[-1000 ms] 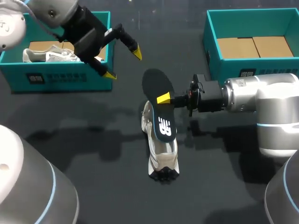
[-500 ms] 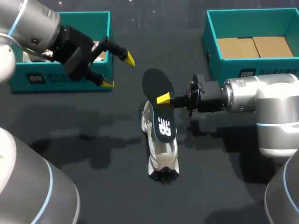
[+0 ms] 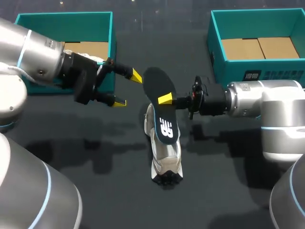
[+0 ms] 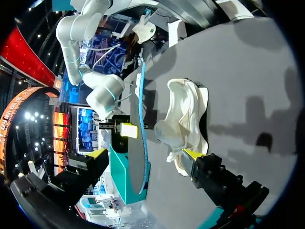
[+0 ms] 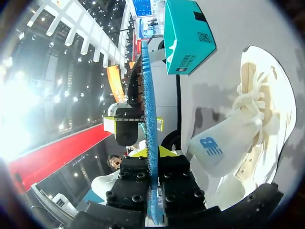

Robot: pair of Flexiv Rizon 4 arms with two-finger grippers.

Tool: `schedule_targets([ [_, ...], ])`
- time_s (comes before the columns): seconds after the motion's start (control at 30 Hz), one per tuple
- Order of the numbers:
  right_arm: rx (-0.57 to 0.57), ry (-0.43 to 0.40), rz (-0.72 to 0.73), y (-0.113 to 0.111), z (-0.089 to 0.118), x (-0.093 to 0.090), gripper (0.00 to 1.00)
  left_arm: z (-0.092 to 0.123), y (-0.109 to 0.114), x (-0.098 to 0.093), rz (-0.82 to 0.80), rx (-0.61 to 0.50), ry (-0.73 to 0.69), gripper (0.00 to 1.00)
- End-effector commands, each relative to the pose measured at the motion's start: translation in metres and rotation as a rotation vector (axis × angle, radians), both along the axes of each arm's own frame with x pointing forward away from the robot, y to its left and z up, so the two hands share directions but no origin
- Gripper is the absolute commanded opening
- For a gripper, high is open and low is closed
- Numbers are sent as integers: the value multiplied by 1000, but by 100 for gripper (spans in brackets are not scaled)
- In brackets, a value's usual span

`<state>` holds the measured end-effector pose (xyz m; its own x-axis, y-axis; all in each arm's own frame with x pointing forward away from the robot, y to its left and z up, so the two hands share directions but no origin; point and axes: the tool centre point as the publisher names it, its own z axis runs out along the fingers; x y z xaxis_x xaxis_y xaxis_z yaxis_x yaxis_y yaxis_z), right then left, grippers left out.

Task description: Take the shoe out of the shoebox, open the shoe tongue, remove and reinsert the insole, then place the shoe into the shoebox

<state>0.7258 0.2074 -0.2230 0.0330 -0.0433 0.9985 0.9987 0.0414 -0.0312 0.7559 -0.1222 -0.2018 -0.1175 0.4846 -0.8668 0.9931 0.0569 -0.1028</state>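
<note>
Lowest in the frame, just below center, the shoe [image 3: 164, 160] lies on the dark matte table [image 3: 95, 191]. It is pale mesh with white laces and a dark lugged heel pointing down-frame, and its tongue is pulled open.

Above it, the insole [image 3: 159, 102] slants toward upper center, its lower end over the shoe's opening. It is a thin, flexible oval, dark on top with a white logo and blue along its edge. The right gripper [image 3: 167, 100] has stayed clamped on its rim.

In the last second, the left gripper [image 3: 127, 89] has come down a little just left of the insole. Its 2 fingers are spread wide and hold nothing. It seems set to help with reinsertion.

Both teal cardboard boxes sit along the top, the right shoebox [image 3: 215, 43] showing a brown liner.
</note>
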Motion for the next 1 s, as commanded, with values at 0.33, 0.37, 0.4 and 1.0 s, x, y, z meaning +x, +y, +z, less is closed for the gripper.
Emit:
schedule_targets([
  [0.33,-4,2,-7,4,5,-2,0,-19,-14,7,53,-149,17,100],
  [0.37,4,0,-5,6,6,-2,0,-21,-17,8,52,-166,28,100],
  [0.4,7,2,-3,9,7,-2,0,-23,-21,10,65,-175,40,100],
  [1.0,41,21,-27,22,13,-6,0,-23,-51,12,120,-270,48,50],
])
